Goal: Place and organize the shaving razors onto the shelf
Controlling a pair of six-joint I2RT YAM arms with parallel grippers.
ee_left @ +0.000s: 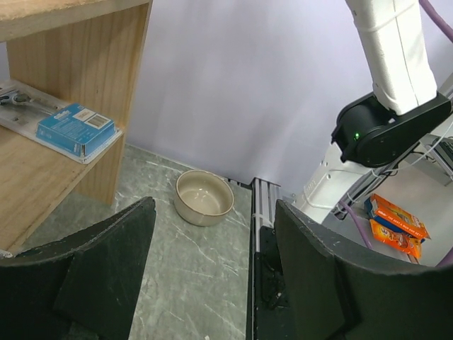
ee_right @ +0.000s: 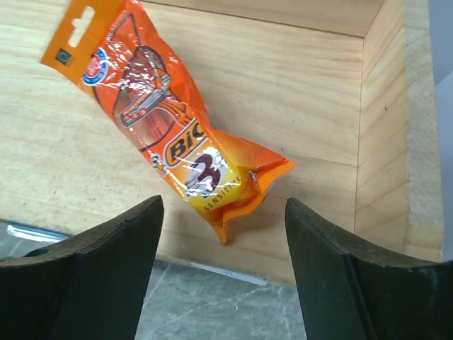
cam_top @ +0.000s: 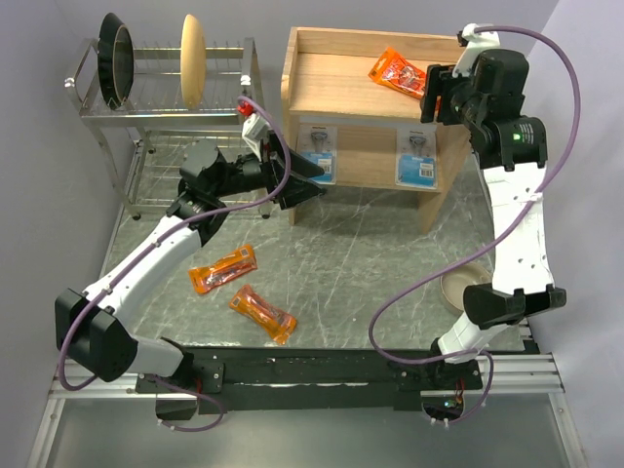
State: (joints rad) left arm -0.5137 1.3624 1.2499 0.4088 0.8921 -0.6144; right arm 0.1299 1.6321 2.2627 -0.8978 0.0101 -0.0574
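Five razor packs are on view: three orange, two blue-and-white. One orange packet [cam_top: 397, 71] lies aslant on the top tier of the wooden shelf [cam_top: 331, 93]. A second orange packet [cam_top: 223, 269] and a third orange packet [cam_top: 262, 313] lie near each other on the grey table [cam_top: 390, 263]. The left blister card [cam_top: 319, 151] and right blister card [cam_top: 416, 156] rest on the lower tier, well apart. The right gripper [cam_top: 430, 95] hangs beside the top packet, fingers spread, pinching nothing. The left gripper [cam_top: 304, 181], near the lower tier's left end, is likewise spread and empty.
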